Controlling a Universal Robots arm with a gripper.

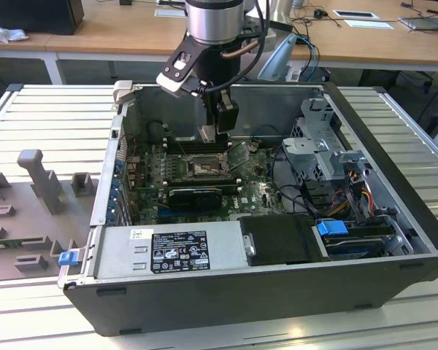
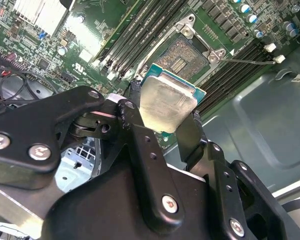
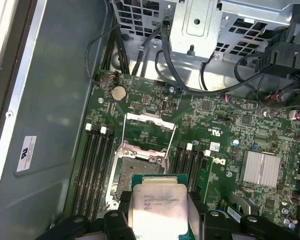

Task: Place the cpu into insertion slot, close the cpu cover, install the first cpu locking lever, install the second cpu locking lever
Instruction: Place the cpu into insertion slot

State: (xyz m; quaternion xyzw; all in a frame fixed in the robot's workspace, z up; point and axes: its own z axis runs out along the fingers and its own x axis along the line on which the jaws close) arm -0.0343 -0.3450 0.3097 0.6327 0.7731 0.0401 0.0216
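While the case [image 1: 102,193] lies open on its side, I take it from the exterior view's left. First comes the green board [image 1: 142,182] on the case floor, and near its middle the slot [image 1: 203,169] lies bare, its dark pin field facing up. The cover [image 3: 150,118] is swung open and stands clear at the slot's right edge, with the board showing through its cut-out, so nothing lies over the pins.

Just above the slot hangs my gripper [image 1: 217,130]. My fingers [image 2: 187,137] are pinching the cpu [image 2: 166,100] by two opposite edges, its pale lid turned toward the wrist cameras. In both wrist views the chip is apart from the slot, close over its near side and not yet seated. In the first wrist view it looks roughly square with the rim.

Further toward the exterior view's right, the drive cage [image 1: 321,146] and the cables [image 1: 348,195] stand well apart from my work.

I judge this to be the first step, placing the cpu; the cover and both levers are not yet done. Seating it calls for the chip to be centred over the pin field, level, and matched to the rim's corners. It should go down without sideways push, since those pins probably bend easily. My grip should not let go until the chip lies flat.
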